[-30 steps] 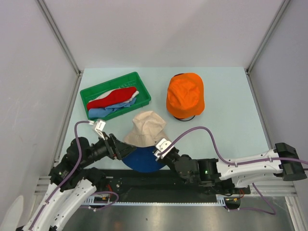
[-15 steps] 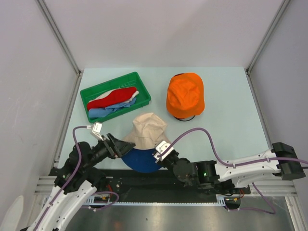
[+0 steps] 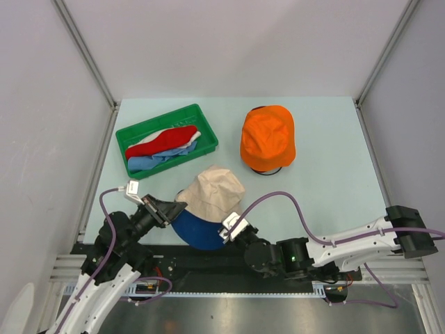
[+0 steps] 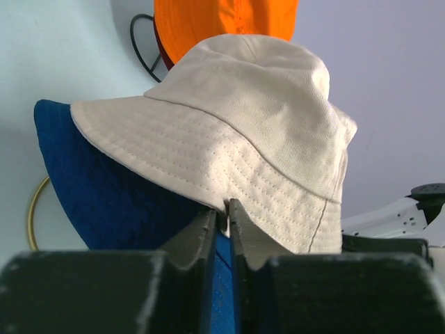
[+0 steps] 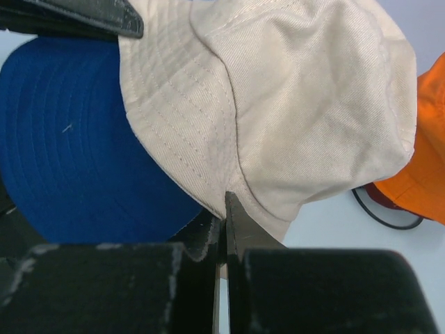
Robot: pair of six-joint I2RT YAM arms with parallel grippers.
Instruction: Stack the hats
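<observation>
The limp, likely light beige fabric bucket hat (image 3: 212, 191) sits at the desk's near edge, and left gripper (image 4: 222, 207) and right gripper (image 5: 224, 207) jaws clamp its stiffer stitched brim.

A green tray (image 3: 158, 117) sits back-left on the pale table (image 3: 327, 160), black wire frame (image 3: 270, 172) off to its right.

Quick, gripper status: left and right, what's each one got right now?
Left gripper: closed, fingers pinching the brim of the beige hat.
Right gripper: closed, pinching the same hat's brim on its other side.
</observation>
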